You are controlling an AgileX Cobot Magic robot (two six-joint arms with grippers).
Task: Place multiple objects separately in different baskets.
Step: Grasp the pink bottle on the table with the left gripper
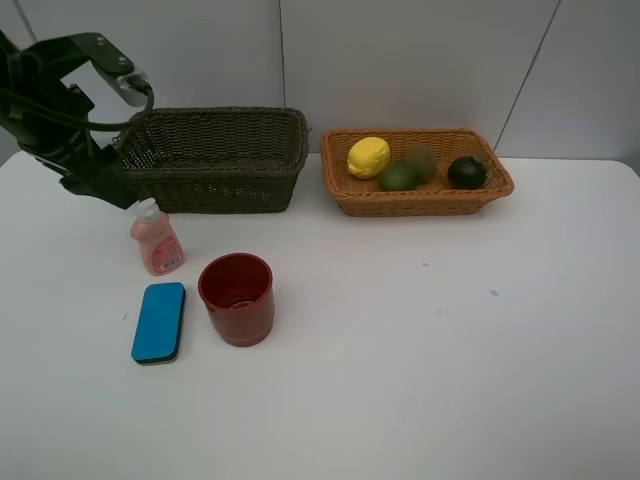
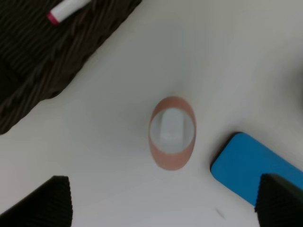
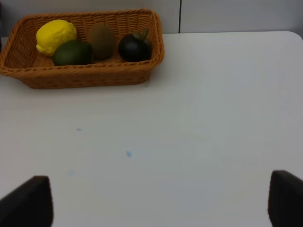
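Our left claw (image 2: 165,203) hangs spread wide above the pink bottle (image 2: 172,132), which stands upright near the white surface's (image 1: 430,350) left edge, with the flat blue eraser (image 1: 159,321) and round red cup (image 1: 237,297) close by. Along the far edge, the dark woven basket (image 1: 215,185) holds the marker (image 2: 68,9). The orange wicker basket (image 1: 415,203) holds the lemon (image 1: 368,157), lime (image 1: 398,177), kiwi (image 1: 421,160) and mangosteen (image 1: 466,172). Our right claw (image 3: 156,201), also spread, hangs over the surface's right side.
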